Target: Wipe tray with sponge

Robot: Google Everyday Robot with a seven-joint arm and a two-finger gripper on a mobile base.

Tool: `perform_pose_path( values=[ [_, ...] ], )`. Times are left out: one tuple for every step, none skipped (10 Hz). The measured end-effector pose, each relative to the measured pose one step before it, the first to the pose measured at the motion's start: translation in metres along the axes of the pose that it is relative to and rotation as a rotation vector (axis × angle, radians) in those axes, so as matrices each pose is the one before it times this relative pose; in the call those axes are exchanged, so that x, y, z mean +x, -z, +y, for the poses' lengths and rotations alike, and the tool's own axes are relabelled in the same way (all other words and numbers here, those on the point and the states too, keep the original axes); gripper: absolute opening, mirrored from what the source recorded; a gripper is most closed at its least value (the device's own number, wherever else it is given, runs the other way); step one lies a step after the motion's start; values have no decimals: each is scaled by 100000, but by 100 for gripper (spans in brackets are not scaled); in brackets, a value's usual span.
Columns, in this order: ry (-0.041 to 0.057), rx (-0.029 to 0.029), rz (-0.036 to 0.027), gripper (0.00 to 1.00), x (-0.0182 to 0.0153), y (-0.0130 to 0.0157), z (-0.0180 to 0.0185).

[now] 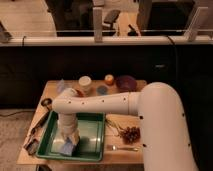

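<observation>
The gripper [69,141] sits atop the blue sponge [66,148] in the green tray's [91,134] front-left corner, close to the left rim. Whether it is clamped cannot be told. Bare tray floor lies open to the right.

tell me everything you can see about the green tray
The green rectangular tray, plastic-looking with raised walls and a flat, slightly shiny floor, lies flat on the wooden table, toward its front left as seen in the camera view. The gripper reaches down into the tray's near left corner, at a pale blue sponge resting on the floor.
</observation>
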Motion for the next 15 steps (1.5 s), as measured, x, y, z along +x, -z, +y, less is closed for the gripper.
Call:
perform_pose_path(
  values=[
    [-3600,342,1410,4,502,549,2132],
    [-2251,139,1080,4,649,469,1130],
    [-2439,687,1224,4,954,638,832],
    [-3990,273,1795,4,1915,908,1055],
    [-1774,-304,1212,4,1150,463,295],
    [-1369,-137,1364,4,1189,443,-212],
    [-907,-326,1501,4,1411,395,-815],
    [-237,-365,1111,4,957,212,-834],
    [113,-281,625,4,692,101,-623],
    [1021,-357,5,4,191,-58,-479],
    [2678,-542,-587,4,-399,-358,-1172],
    [2949,-713,-775,4,-546,-429,-1315],
    [2817,-742,-950,4,-582,-490,-1228],
    [5070,-1155,-1741,4,-1041,-756,-2007],
    [4647,-778,-1940,4,-792,-626,-1389]
  ],
)
